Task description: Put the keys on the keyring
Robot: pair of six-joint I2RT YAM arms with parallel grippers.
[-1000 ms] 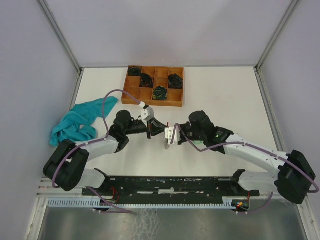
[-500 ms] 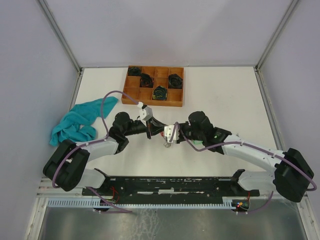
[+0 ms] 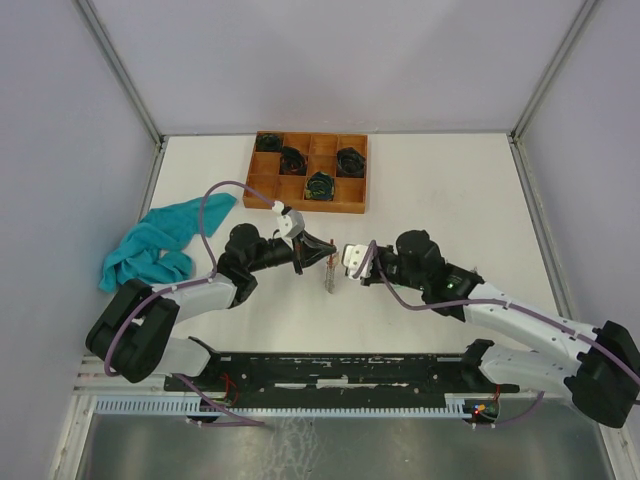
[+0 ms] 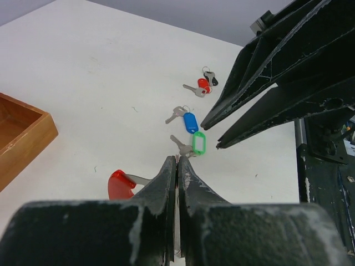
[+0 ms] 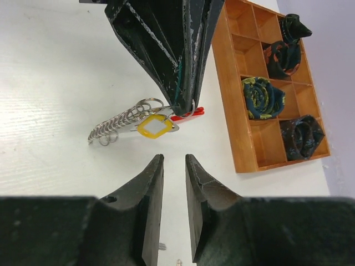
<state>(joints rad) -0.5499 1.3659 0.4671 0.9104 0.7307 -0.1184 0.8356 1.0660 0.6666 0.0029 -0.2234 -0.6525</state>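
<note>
Right now the left pincer (image 5: 186, 106) is fully shut, its two fingers pressed together on the keyring (image 5: 145, 105), which it appears to hold up off the table (image 4: 83, 66). Just which loop of wire sits between the pads is hidden. From its tips hang a yellow-tagged key (image 5: 152, 126) and a short chain of spare rings (image 5: 111, 130), and a red tag (image 5: 191, 113) pokes out on the far side of the fingers. Facing it tip to tip, near but not touching, the right pincer (image 5: 173, 159) stands part open with nothing between its fingers. On the table just beyond the left tips, below the right pincer, lies a green-tagged key (image 4: 198, 143). A blue-tagged key (image 4: 189, 122) lies just past it, and a pair of keys with red and black tags (image 4: 205, 84) farther out again. Well off to the side sits a wooden tray (image 5: 228, 100) of black coiled bundles (image 5: 302, 136). As I judge it, the yellow key is on the ring and the work stands between keys. The next move calls for the right pincer to take hold of the keyring and keys that the left holds up. Meanwhile the left must keep its grip steady only until the right is in place, then open.
</note>
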